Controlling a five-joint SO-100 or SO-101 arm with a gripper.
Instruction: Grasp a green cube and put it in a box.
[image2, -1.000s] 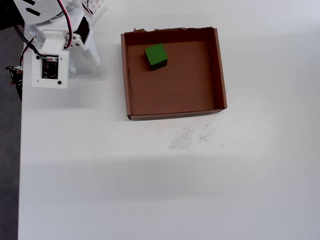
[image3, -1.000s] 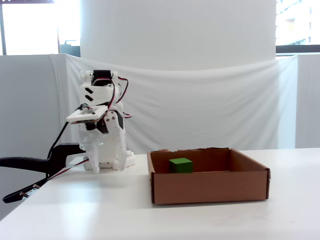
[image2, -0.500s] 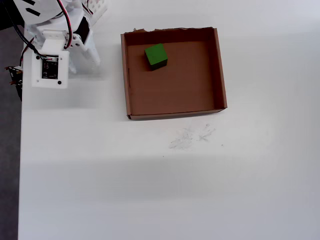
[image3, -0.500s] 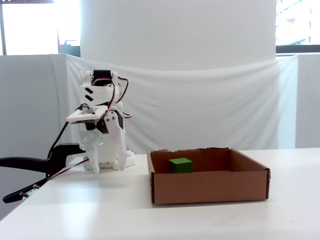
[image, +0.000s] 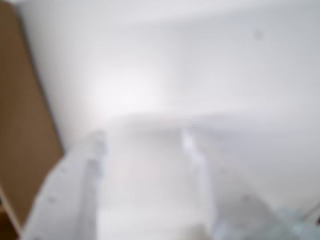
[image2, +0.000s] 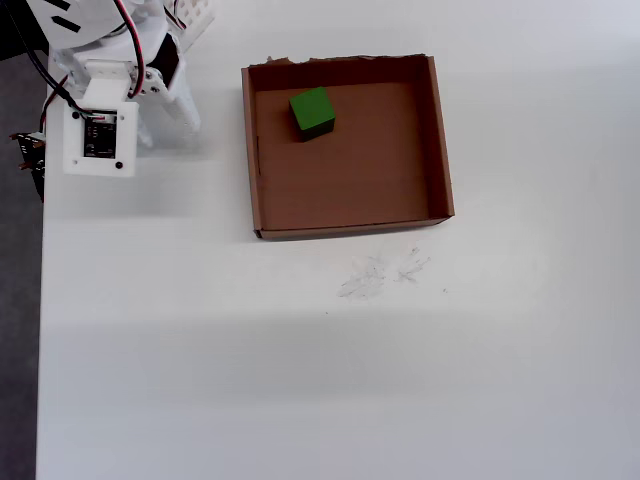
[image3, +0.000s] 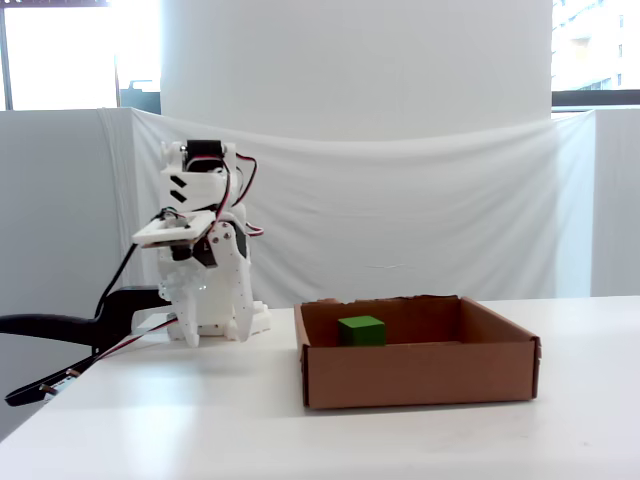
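Overhead view first: the white arm (image2: 100, 80) sits folded up at the far left, well apart from the box (image2: 440, 140). Right of the arm is the box, brown and square, with one ragged edge. The green cube (image2: 311, 110) rests inside the box, near its top-left corner – nothing touches it. Below the box are faint scribbles (image2: 385, 273) on the table (image2: 300, 380). In the blurry wrist view the gripper (image: 142, 142) has its two fingers apart, with only bare table between them.
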